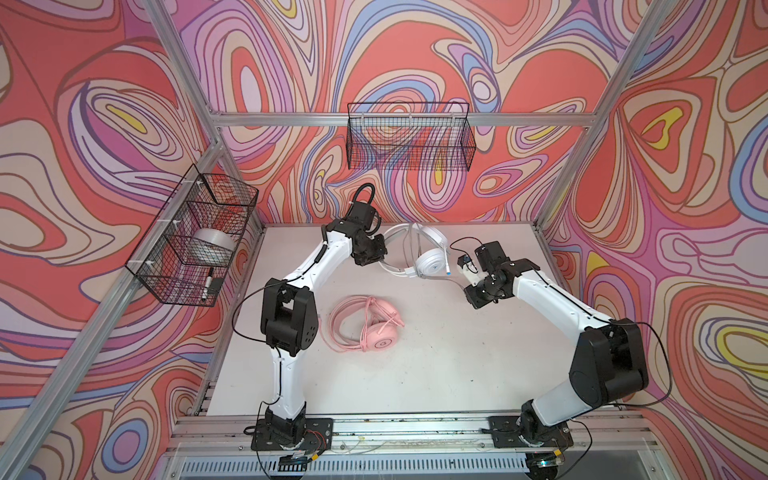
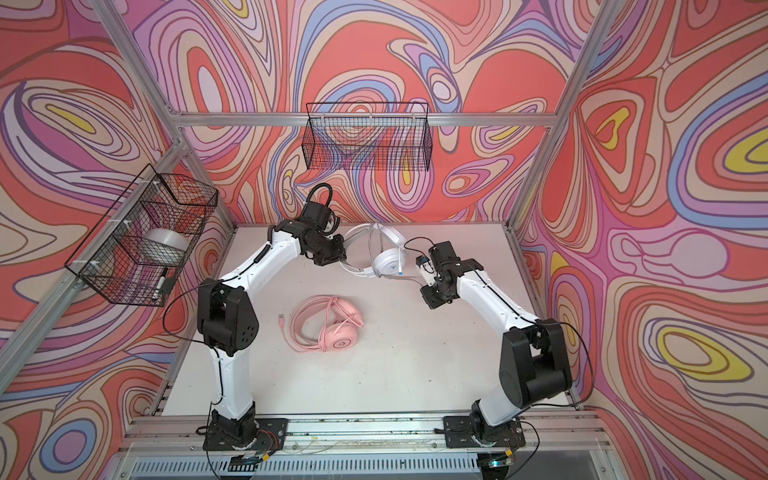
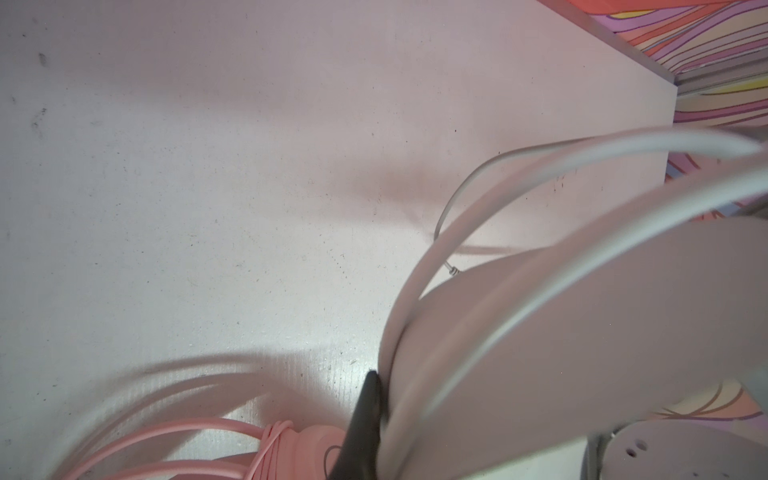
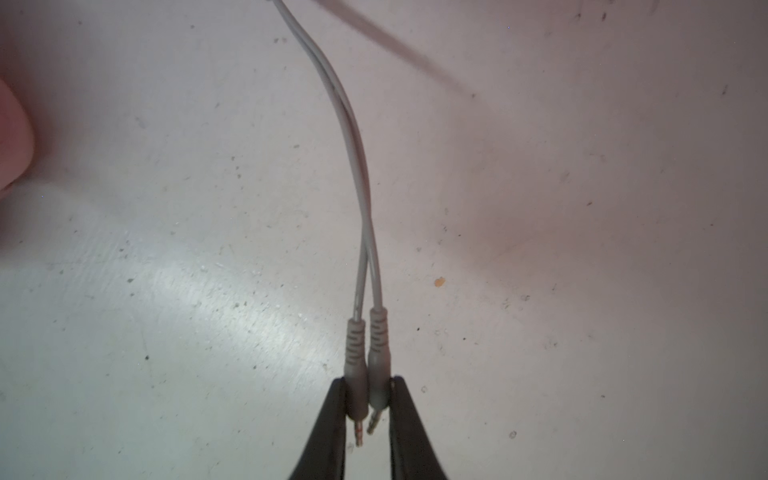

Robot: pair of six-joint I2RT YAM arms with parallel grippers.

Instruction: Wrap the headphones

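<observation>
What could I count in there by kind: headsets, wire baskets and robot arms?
Headsets: 2, pink headset and white headset
Wire baskets: 2, side basket and back basket
Robot arms: 2, left arm and right arm
Total: 6

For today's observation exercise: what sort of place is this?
Likely a robot lab cell: left arm and right arm at a white table, aluminium frame, hanging wire basket.

White headset (image 1: pixel 428 264) beyond coiled pink headset (image 1: pixel 379 340)
</observation>
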